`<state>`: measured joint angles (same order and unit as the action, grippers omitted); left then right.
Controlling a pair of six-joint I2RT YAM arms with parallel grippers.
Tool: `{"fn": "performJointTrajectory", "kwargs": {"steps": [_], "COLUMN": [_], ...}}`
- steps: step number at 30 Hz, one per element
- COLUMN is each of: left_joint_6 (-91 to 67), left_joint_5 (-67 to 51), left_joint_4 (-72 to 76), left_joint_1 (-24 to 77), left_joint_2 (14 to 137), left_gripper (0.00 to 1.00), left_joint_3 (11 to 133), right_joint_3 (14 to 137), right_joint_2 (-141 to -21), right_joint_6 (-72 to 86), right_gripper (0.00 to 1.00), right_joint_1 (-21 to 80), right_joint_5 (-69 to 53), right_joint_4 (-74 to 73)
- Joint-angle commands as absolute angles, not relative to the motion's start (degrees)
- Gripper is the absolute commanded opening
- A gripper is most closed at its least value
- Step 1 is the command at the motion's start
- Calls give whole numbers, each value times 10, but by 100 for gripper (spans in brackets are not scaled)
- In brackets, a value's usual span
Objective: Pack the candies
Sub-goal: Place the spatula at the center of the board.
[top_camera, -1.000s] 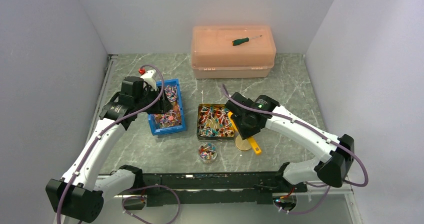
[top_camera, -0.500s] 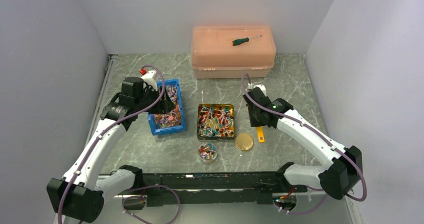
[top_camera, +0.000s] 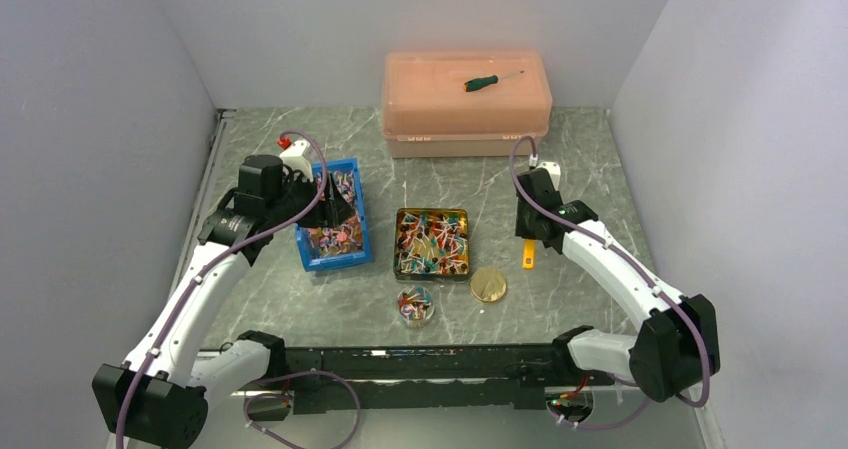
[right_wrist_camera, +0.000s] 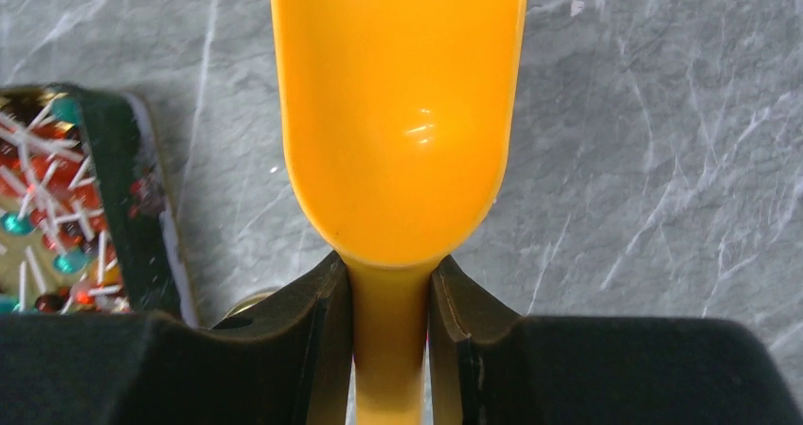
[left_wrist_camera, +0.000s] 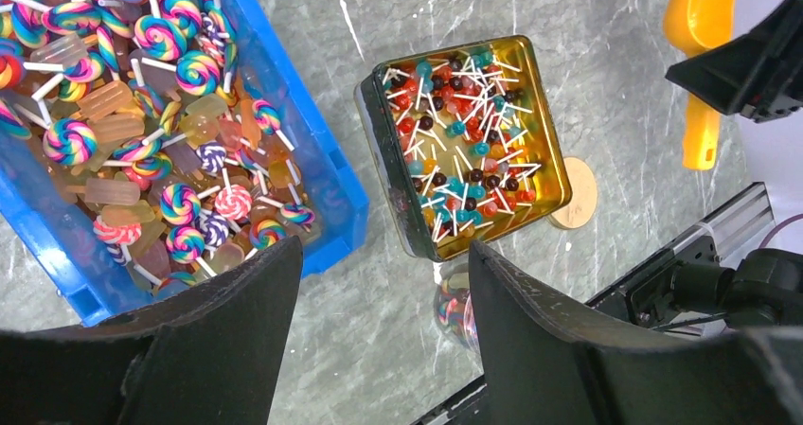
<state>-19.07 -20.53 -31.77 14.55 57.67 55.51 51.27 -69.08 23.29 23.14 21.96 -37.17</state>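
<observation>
Candies [left_wrist_camera: 161, 160]: one mixed heap lies in the blue bin [left_wrist_camera: 317, 141]. A second heap on white sticks is held in the gold tin [left_wrist_camera: 386, 169]. A small portion is seen in the round jar [top_camera: 415, 322].
Left gripper [left_wrist_camera: 379, 250]: positioned over the blue bin. The jaws are spread and nothing is gripped between them.
Right gripper [right_wrist_camera: 390, 316]: the fingers are pressed onto the handle of the orange scoop [right_wrist_camera: 398, 113]. The scoop is held over the marble table [top_camera: 580, 159], just to the right of the gold tin.
Blue bin: placed left of the gold tin, apart from it.
Round jar: placed in front of the gold tin, near the front rail.
Gold lid [top_camera: 488, 286]: laid flat beside the tin's near right corner.
Storage box [top_camera: 466, 119]: set against the back wall, with a green-handled screwdriver [top_camera: 482, 82] resting on its cover.
</observation>
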Motion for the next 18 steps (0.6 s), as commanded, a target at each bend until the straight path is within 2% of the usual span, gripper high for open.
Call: {"fn": "performJointTrajectory", "kwargs": {"steps": [1, 18], "left_joint_6": [-180, -180], "left_joint_5": [-231, -244], "left_joint_4": [-284, -257], "left_joint_1": [140, 139], "left_joint_2": [562, 546], "left_gripper": [71, 79], "left_joint_3": [549, 534], "right_joint_3": [491, 424], "right_joint_2": [-707, -786], "right_joint_6": [235, 250], "right_gripper": [0, 0], "right_joint_1": [191, 65], "right_joint_5": [214, 127], "right_joint_4": [-288, -156]}}
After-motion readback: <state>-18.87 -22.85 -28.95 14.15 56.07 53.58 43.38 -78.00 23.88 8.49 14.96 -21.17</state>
